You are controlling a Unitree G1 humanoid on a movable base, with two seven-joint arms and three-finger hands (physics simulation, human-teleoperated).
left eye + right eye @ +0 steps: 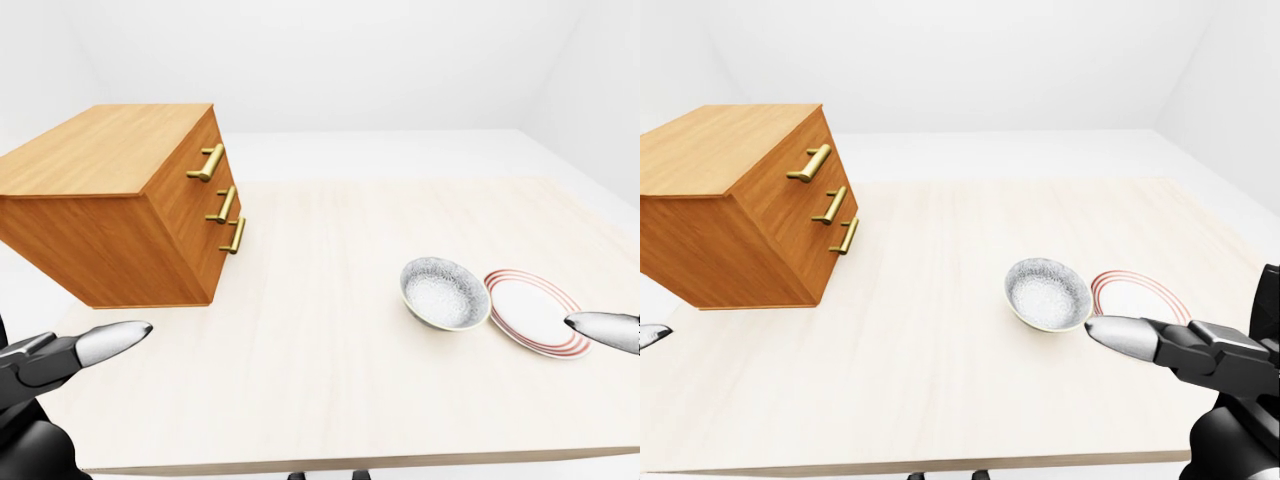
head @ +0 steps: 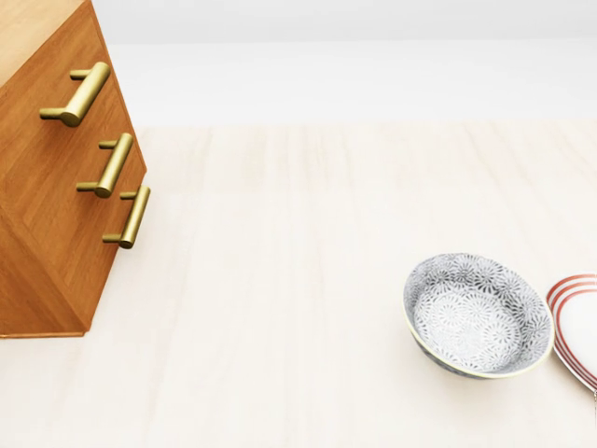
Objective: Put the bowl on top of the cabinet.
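A grey patterned bowl sits upright on the pale wooden table, right of the middle, right next to a red-rimmed plate. The wooden cabinet with three brass handles stands at the table's left, its flat top bare. My left hand enters the left-eye view at the bottom left, fingers stretched out and holding nothing, well below the cabinet. My right hand reaches in from the bottom right of the right-eye view, open, with one fingertip just below and right of the bowl and partly covering the plate.
The brass handles jut out from the cabinet's right face toward the table's middle. The near table edge runs along the bottom of both eye views. White floor and walls surround the table.
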